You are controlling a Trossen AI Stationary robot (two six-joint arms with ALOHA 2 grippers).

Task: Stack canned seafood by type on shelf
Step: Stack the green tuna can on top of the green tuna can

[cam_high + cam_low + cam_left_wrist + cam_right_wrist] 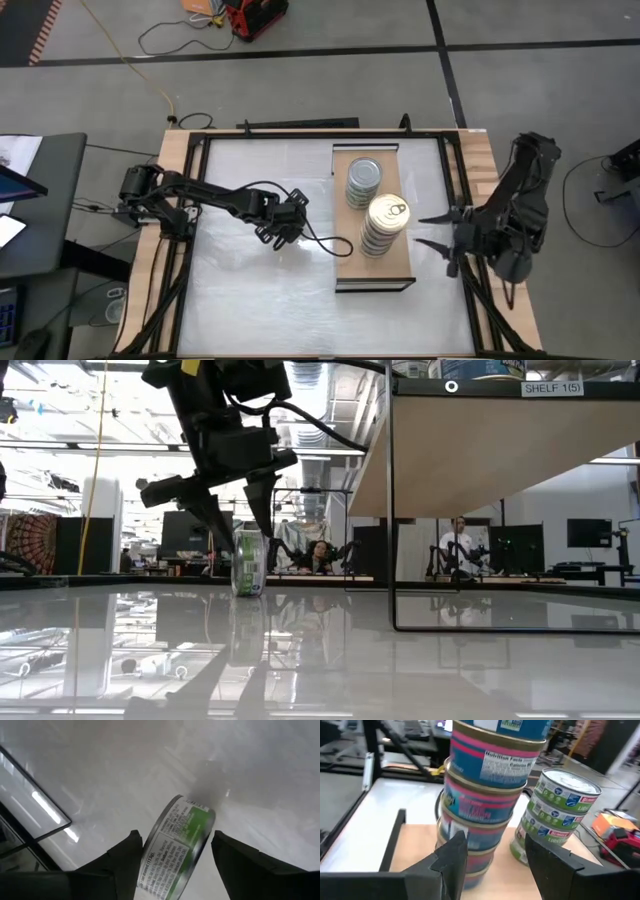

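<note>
One green-labelled tin stands on its edge on the table, left of the shelf, between the left gripper's spread fingers; contact is perhaps not made. The right gripper is parted, empty, beside the shelf's two stacks.

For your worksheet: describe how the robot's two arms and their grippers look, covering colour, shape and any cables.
Both arms are black, built of jointed segments. The left arm is slim, with a thin black cable looping from its wrist across the table. The right arm looks bulkier. The left gripper and the right gripper each end in two dark, tapering, pointed fingers. No markings are legible.
</note>
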